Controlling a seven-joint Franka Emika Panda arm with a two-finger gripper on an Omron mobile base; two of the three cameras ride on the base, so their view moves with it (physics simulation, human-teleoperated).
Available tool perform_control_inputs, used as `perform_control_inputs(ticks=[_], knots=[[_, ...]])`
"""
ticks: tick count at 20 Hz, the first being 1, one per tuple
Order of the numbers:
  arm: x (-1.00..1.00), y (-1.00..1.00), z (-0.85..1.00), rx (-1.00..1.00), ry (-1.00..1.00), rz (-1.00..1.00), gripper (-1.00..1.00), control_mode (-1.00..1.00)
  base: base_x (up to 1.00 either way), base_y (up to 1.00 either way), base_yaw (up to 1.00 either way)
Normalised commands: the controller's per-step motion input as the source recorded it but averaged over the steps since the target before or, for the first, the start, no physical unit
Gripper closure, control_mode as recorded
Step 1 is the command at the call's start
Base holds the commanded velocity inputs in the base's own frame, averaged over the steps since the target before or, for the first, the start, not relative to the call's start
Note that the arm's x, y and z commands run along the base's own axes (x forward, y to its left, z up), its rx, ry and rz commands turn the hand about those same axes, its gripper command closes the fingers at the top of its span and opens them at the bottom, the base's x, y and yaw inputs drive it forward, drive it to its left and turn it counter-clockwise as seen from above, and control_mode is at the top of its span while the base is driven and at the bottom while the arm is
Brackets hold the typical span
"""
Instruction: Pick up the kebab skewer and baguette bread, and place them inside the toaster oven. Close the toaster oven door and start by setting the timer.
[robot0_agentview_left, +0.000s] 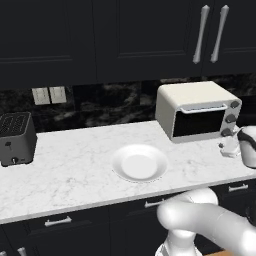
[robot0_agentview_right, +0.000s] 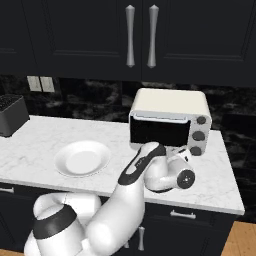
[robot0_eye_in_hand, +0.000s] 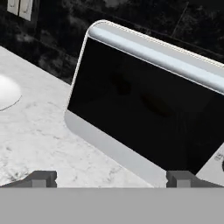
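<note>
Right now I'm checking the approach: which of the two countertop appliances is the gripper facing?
The cream-white toaster oven, door shut, right of the plate; not the black slot toaster far left.

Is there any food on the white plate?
No, the white plate on the counter has nothing on it; its whole surface shows bare.

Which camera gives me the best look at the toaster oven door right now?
The hand view: the toaster oven door is close up, shut. The left base view shows it small but clear; in the right base view the arm hides its lower part.
</note>
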Motion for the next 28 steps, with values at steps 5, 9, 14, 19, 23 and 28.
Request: perform_control_inputs(ticks=[5,9,14,19,23,28], knots=[[0.0,-0.82,0.12,-0.01,-0.26,0.34,-1.0,-1.0,0.0,0.0,0.0],[0.23,-0.5,0.23,-0.11,-0.21,0.18,-1.0,-1.0,0.0,0.0,0.0],[0.39,-0.12,0.13,-0.15,-0.21,0.07,-1.0,-1.0,0.0,0.0,0.0],[0.56,0.0,-0.01,-0.19,-0.22,0.0,-1.0,-1.0,0.0,0.0,0.0],[0.47,0.0,0.0,-0.17,-0.2,-0.02,-1.0,-1.0,0.0,0.0,0.0],[0.44,0.0,0.0,-0.14,-0.15,-0.05,-1.0,-1.0,0.0,0.0,0.0]])
